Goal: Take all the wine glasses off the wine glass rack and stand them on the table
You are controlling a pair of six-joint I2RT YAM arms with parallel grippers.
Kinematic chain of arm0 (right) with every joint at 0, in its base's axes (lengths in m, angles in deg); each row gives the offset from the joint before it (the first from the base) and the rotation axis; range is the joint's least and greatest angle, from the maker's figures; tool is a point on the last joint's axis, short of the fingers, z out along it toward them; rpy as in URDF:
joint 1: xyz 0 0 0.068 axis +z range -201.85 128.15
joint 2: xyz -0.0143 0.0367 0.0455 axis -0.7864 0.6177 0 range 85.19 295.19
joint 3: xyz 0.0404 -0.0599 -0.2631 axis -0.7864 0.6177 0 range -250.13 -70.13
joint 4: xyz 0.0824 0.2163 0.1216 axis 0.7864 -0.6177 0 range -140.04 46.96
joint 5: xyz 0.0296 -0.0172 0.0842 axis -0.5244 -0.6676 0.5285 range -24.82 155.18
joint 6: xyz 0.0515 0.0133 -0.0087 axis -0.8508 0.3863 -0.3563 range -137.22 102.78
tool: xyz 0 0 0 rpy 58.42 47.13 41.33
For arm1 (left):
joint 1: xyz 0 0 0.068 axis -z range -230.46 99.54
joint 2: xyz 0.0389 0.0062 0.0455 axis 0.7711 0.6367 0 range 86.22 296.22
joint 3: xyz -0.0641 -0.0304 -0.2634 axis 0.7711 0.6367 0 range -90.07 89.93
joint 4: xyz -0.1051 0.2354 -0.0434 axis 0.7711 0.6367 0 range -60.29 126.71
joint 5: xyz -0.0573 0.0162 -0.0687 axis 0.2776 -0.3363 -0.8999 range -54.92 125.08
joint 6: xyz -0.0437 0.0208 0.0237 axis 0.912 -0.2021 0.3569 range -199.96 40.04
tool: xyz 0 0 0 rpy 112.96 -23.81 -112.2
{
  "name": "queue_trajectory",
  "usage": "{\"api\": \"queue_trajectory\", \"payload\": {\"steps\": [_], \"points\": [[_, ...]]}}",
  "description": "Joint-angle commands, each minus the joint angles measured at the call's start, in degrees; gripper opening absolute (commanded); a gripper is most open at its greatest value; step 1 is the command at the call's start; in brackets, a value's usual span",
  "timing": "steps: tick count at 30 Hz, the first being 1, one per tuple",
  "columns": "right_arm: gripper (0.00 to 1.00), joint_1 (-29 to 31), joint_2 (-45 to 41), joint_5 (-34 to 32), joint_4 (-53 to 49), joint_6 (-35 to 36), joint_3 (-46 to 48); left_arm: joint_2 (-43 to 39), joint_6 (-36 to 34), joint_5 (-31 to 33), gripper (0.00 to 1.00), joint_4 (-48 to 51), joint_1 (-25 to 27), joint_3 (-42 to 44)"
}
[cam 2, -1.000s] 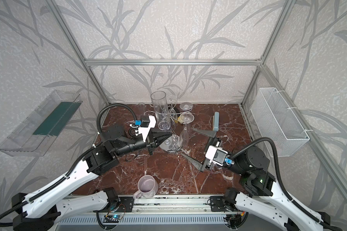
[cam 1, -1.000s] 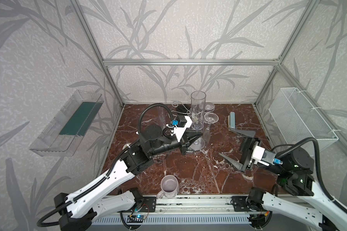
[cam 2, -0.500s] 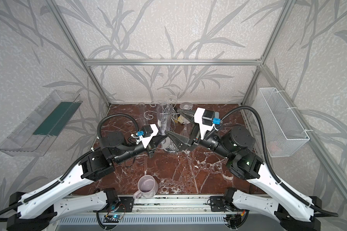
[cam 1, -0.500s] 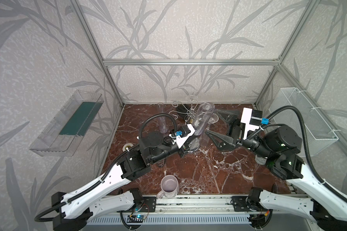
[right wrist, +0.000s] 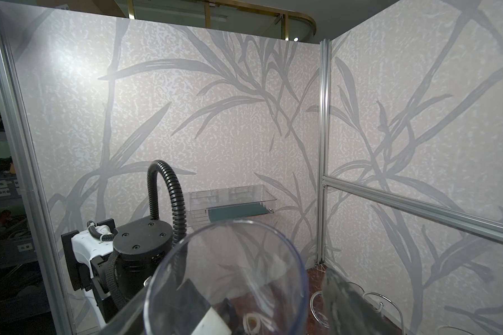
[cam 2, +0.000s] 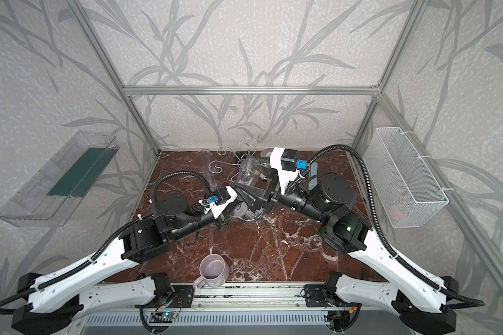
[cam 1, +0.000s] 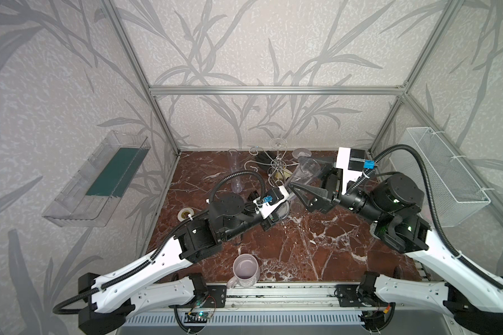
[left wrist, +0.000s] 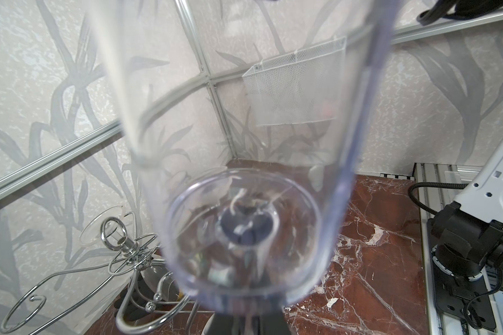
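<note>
The wine glass (cam 1: 310, 169) is clear and tall, tilted with its open rim toward the back right. My left gripper (cam 1: 286, 193) is shut on its stem, below the bowl (left wrist: 244, 145). My right gripper (cam 1: 298, 172) is open, one dark finger (cam 1: 308, 193) on each side of the bowl; in the right wrist view a gap shows between the rim (right wrist: 227, 278) and the finger (right wrist: 340, 301). The chrome wine glass rack (cam 1: 276, 165) stands just left of the glass, its scroll arms (left wrist: 122, 246) beside the bowl. Whether the glass touches an arm is unclear.
Another clear glass (cam 1: 234, 174) stands on the table left of the rack, and a round glass foot (cam 1: 302, 152) shows at the back. A lilac mug (cam 1: 246, 272) stands at the front edge, with a tape roll (cam 1: 185, 214) at the left. A mesh basket (cam 1: 445, 174) and a clear bin (cam 1: 99, 179) hang on the side walls.
My right arm swung up from the front right to the rack, and its fingers now straddle the glass bowl and have narrowed. The left gripper tipped the glass from upright toward the right.
</note>
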Motion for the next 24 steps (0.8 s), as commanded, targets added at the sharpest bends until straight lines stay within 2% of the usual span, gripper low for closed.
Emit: {"api": "queue_trajectory", "payload": {"steps": [1,13,17,19,24], "points": [[0.75,0.4,-0.4,0.7,1.6,0.4,-1.0,-0.3,-1.5,0.7,0.00,-1.1,0.3,0.2],[0.41,0.4,-1.3,1.2,2.5,1.8,0.6,0.2,-1.4,0.3,0.00,-0.2,0.5,0.0],[0.38,0.4,-1.5,0.8,2.5,2.6,1.2,0.2,-1.3,0.4,0.00,0.1,0.5,0.0],[0.37,0.4,-1.7,0.6,2.5,3.0,1.4,0.0,-1.2,0.4,0.11,-0.1,0.5,0.2],[0.36,0.4,-3.0,-0.4,1.1,4.0,2.1,-1.4,-0.8,-0.2,0.52,-0.6,0.5,0.6]]}}
